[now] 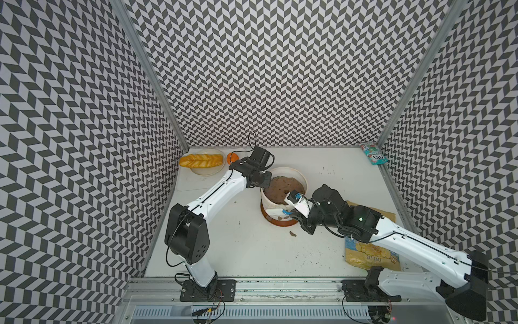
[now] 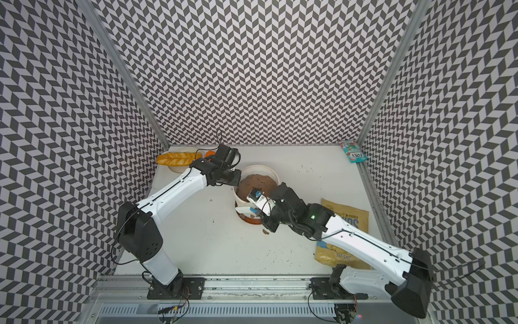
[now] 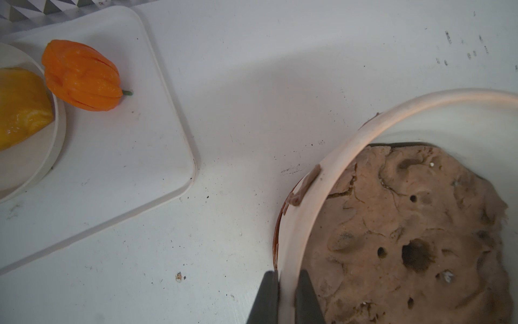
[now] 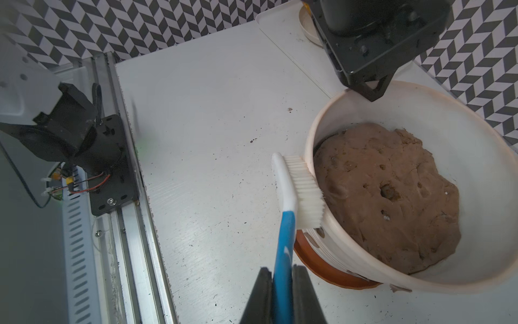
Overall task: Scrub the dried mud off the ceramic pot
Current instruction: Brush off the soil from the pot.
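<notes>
- Right gripper (image 4: 281, 273) is clamped tight on the blue handle of a white-bristled scrub brush (image 4: 288, 202), with the bristles pressed against the outside of the wide cream-white ribbed ceramic pot (image 4: 462, 117), right at the rim.
- Left gripper (image 3: 287, 273) is pinched closed on the pot's rim, one jaw inside and one outside. Steadying it, I'd guess.
- The pot sits on a round orange-brown saucer (image 4: 322, 266) mid-table and is full of a brown soil mound (image 4: 392, 196).
- Progress: tan-brown dried mud blotches (image 4: 319, 232) show on the wall below the brush, and there's another smear (image 3: 302, 190) near the left gripper. A loose brown flake (image 1: 293, 232) lies on the white table (image 1: 252, 246). I'd say partway, plenty left.
</notes>
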Robot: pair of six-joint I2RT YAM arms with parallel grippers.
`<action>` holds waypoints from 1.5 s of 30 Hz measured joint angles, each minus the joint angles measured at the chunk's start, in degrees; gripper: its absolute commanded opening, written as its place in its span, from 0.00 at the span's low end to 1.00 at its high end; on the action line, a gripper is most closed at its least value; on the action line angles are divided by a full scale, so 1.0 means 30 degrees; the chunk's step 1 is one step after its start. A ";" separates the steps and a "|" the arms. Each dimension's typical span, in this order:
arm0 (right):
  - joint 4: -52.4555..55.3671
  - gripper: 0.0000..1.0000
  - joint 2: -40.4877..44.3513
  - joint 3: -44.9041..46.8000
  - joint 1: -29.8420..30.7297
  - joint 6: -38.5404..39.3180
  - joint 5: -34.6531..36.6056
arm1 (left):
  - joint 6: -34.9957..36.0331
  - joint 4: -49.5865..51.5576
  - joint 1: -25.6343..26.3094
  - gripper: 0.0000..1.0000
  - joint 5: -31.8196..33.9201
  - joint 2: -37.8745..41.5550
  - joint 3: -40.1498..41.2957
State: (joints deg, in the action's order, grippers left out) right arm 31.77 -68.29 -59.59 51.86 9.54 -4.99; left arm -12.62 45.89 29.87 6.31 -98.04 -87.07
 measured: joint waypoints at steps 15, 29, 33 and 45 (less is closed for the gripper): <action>0.3395 0.00 -0.0714 0.0138 -0.1151 0.0189 0.0641 | 0.1290 -0.1049 -0.0306 0.00 0.0015 -0.0160 0.0131; 0.2222 0.00 0.1785 0.0393 -0.0226 0.1486 -0.0699 | 0.1756 -0.1115 -0.0342 0.00 0.0007 -0.0168 0.0131; 0.1180 0.00 0.2215 0.0393 -0.0656 0.1552 -0.0546 | 0.1763 -0.1115 -0.0342 0.00 0.0007 -0.0168 0.0131; 0.2674 0.00 -0.0182 0.0342 -0.1836 0.1355 -0.0583 | 0.1763 -0.1151 -0.0342 0.00 -0.0007 -0.0160 0.0168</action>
State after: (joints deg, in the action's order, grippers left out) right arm 39.79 -68.84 -58.57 46.35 13.61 -6.74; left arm -7.33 42.44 28.84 6.28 -98.52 -86.56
